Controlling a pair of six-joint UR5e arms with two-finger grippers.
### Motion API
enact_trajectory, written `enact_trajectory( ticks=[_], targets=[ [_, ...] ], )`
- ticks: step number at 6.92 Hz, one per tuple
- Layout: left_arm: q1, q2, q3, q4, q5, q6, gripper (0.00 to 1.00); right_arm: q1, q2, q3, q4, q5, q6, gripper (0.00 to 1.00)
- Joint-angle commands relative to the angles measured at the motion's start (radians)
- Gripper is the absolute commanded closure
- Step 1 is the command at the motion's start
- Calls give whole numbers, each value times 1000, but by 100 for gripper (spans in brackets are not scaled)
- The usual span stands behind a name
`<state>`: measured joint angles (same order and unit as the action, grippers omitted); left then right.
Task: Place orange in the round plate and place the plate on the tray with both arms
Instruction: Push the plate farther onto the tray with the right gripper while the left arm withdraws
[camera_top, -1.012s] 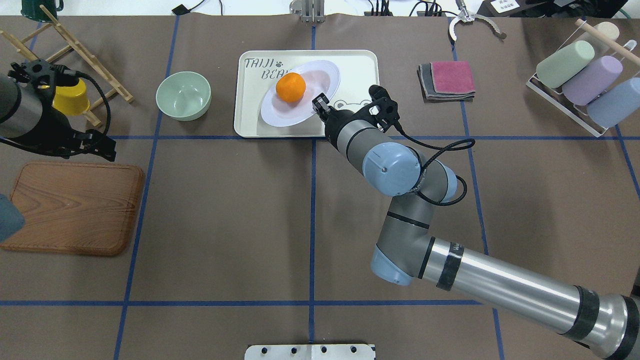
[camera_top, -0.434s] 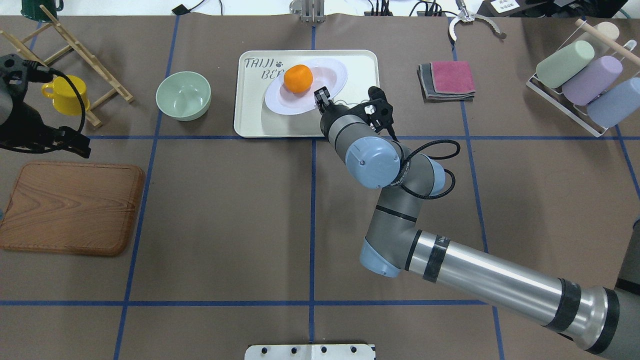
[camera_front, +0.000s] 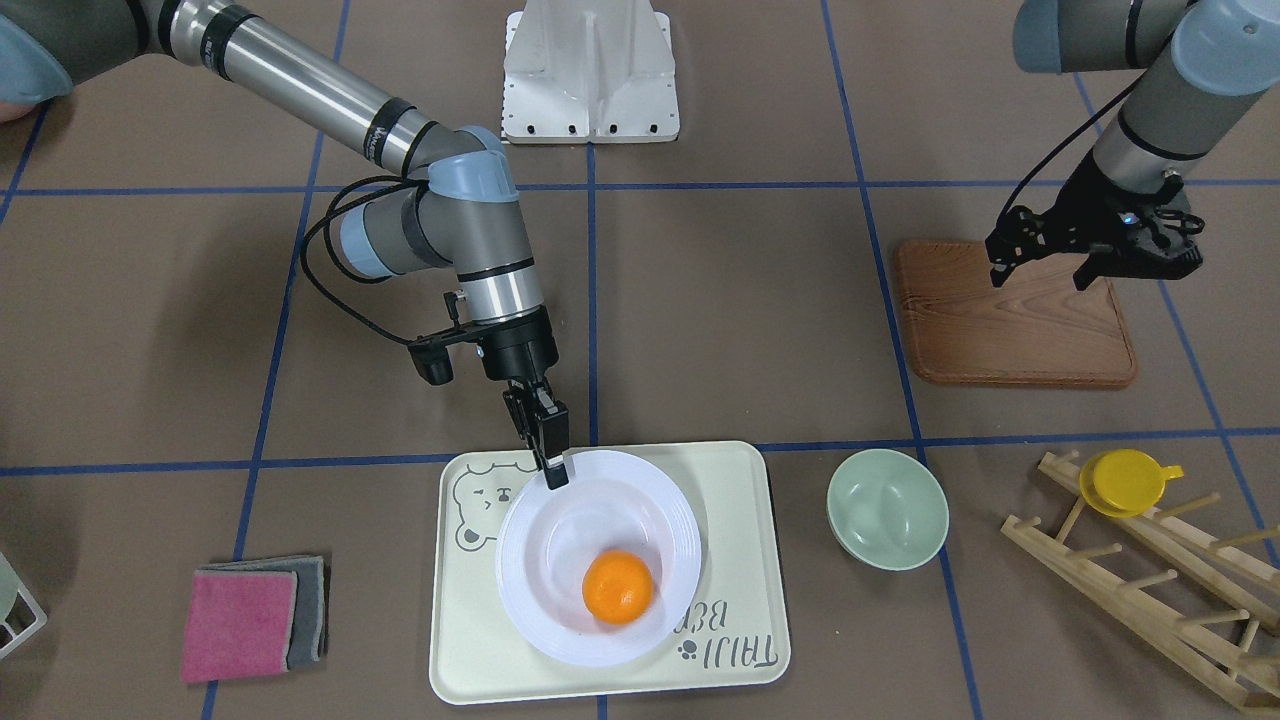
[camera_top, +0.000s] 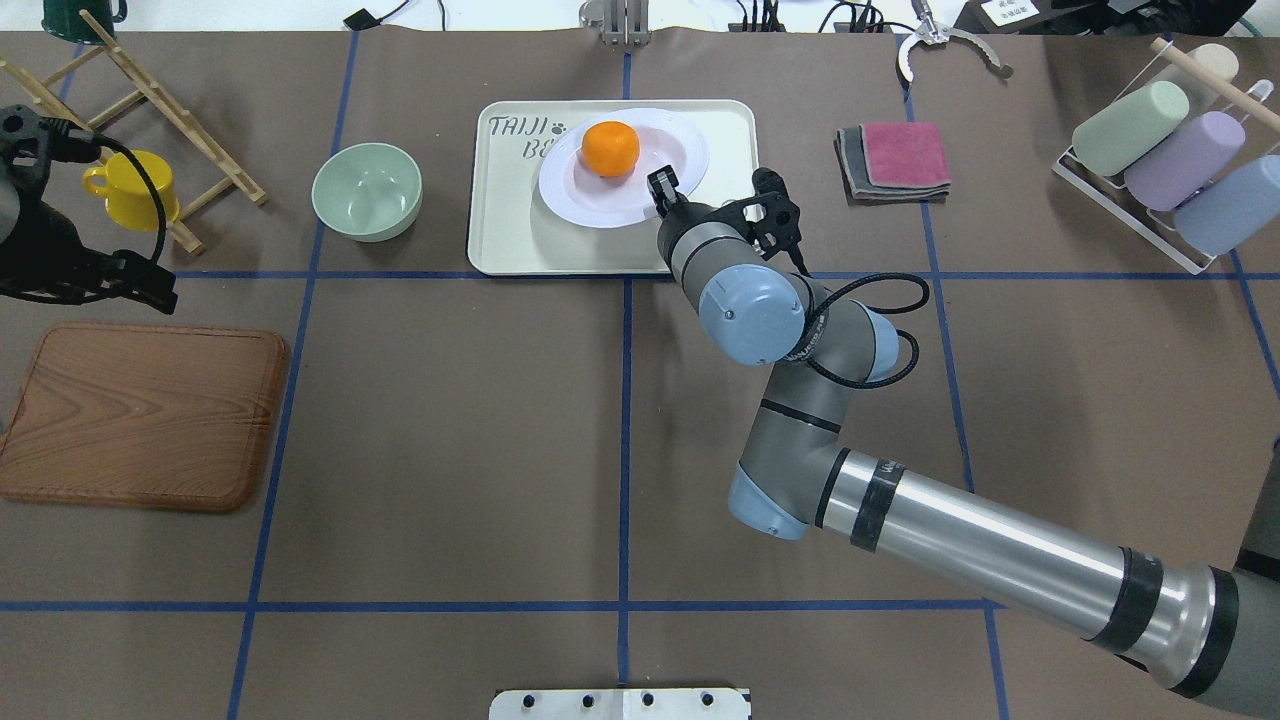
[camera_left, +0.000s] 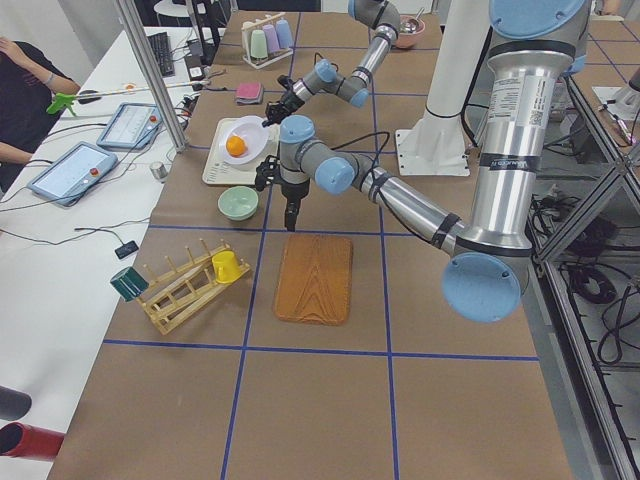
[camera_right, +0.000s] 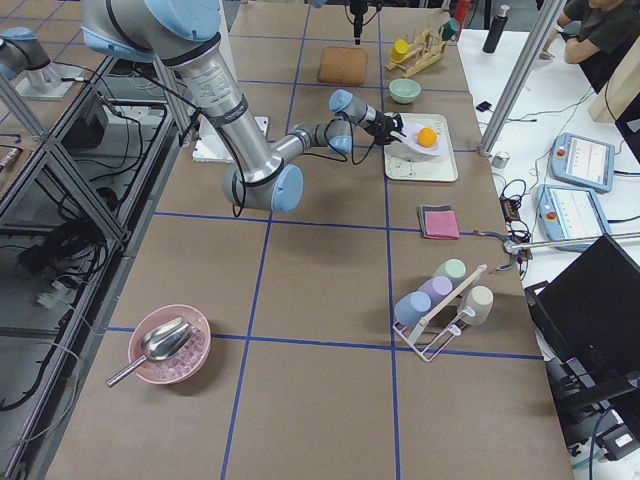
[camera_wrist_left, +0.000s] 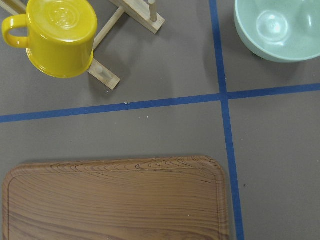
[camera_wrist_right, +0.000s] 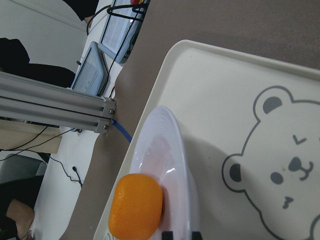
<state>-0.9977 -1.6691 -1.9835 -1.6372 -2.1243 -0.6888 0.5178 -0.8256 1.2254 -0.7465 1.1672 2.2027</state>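
The orange (camera_top: 610, 148) (camera_front: 618, 587) lies in the white round plate (camera_top: 640, 195) (camera_front: 590, 510), toward its far side. The plate is over the cream bear tray (camera_top: 505, 225) (camera_front: 745, 560) and tilted, with the robot-side rim raised. My right gripper (camera_top: 662, 190) (camera_front: 552, 470) is starting to open at that rim; the right wrist view shows the fingertips (camera_wrist_right: 170, 235) parted around the plate's rim beside the orange (camera_wrist_right: 137, 205). Whether the far rim touches the tray I cannot tell. My left gripper (camera_front: 1042, 275) hangs open and holds nothing, above the far edge of the wooden board (camera_front: 1010, 325).
A pale-green bowl (camera_top: 367, 190) sits left of the tray. Further left stands a wooden rack with a yellow cup (camera_top: 125, 190). Folded pink and grey cloths (camera_top: 895, 160) lie to the tray's right, with a wire rack of pastel cups (camera_top: 1170, 160) beyond.
The right gripper carried the plate and orange further over the tray, to the right and away from the robot, and the plate tilts less. The left arm pulled back left, uncovering the yellow cup.
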Motion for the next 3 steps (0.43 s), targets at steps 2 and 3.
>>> enact_trajectory(
  ticks=[2, 3],
  targets=[
    [-12, 0, 0, 0, -2, 0, 3, 52, -7, 111, -211, 246, -312, 0],
    [-16, 5, 2, 2, 0, 35, 3, 103, -73, 307, -390, 437, -515, 0]
  ],
)
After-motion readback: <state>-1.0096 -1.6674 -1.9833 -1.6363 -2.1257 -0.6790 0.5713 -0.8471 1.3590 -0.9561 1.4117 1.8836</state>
